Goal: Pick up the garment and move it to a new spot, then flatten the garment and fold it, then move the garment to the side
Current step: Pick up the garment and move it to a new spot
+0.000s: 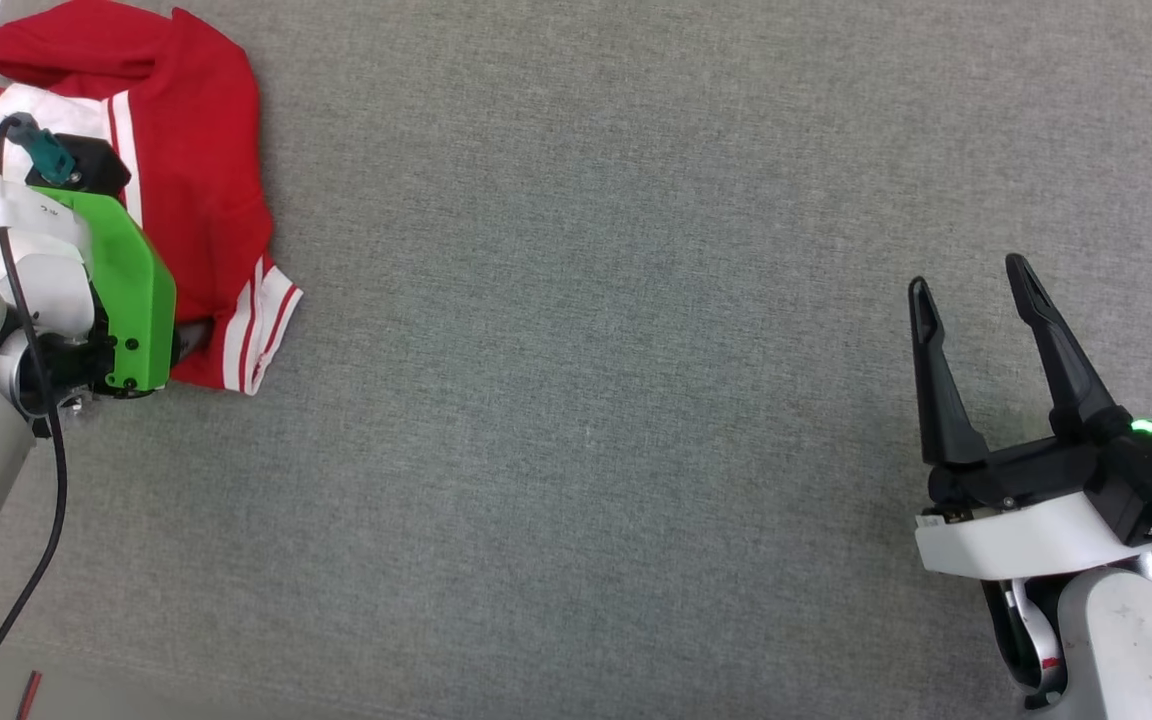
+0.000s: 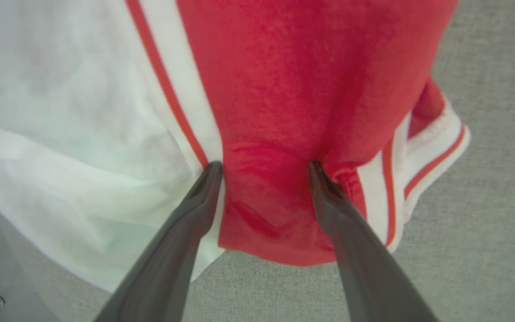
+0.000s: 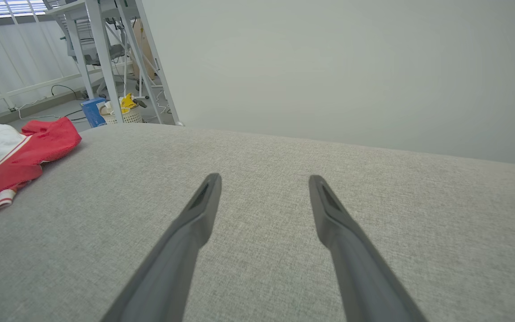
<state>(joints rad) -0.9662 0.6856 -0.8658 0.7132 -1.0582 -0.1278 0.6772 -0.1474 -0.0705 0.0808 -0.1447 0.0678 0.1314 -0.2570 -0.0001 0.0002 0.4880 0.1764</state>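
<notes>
Pick step: the crumpled red jersey T-shirt with white striped-trim sleeves sat at the far-left corner of the grey fabric surface, the left gripper had its fingers wide with tips pressed into the cloth but not yet pinching, the right gripper was wide and empty over the surface's near-right, and next the left probably needed to close, then lift.

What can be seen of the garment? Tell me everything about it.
The garment is a red shirt with a white sleeve and red-and-white striped trim, of soft knit-looking cloth. It lies crumpled in a heap, not yet flattened, at the far left of the grey fabric surface. The left hand is over it, open, both fingertips pressed into the red cloth near the striped cuff.
</notes>
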